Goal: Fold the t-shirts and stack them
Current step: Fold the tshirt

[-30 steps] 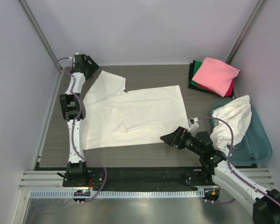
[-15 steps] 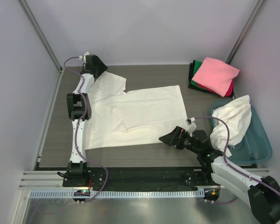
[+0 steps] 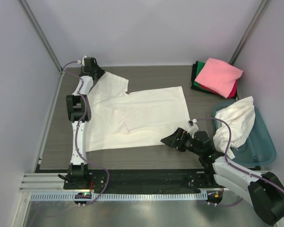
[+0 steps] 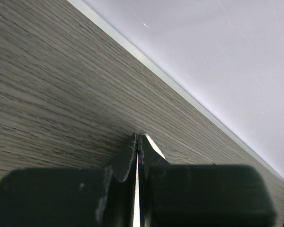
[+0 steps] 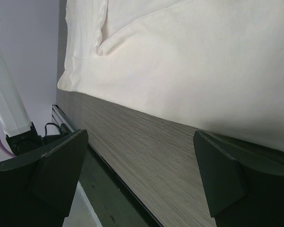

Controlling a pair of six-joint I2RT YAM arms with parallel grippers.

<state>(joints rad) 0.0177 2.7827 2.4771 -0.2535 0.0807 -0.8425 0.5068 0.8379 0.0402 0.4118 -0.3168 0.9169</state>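
Cream-white t-shirt (image 3: 142, 113) is lying spread flat on the wood-grain table (image 3: 132, 157), with its near hem running across the table not far from the arms' bases. At the right end of that hem the right gripper (image 3: 168, 141) is hovering low over bare table. Its claw is standing wide open and holding nothing. In the right wrist view its two fingers are framing the hem edge, which is lying just beyond them and apart from both.

To the right, a teal plastic tub (image 3: 265, 146) is sitting at the table's right edge. A crumpled white t-shirt (image 3: 236, 120) is heaped in it and spilling over the far-left rim.

Farther back, the cream-white t-shirt is reaching toward the far left corner with one sleeve (image 3: 111, 85) laid out flat. The left gripper (image 3: 97, 74) is pressing down at that sleeve's far-left tip with its claw closed tight. The left wrist view is showing a thin sliver of white cloth pinched between the fingers.

In the far right corner a pink t-shirt (image 3: 217, 75) is resting folded on top of a stack. Edges of green cloth (image 3: 199, 86), black cloth (image 3: 195, 70) and red cloth (image 3: 234, 91) are showing beneath it.
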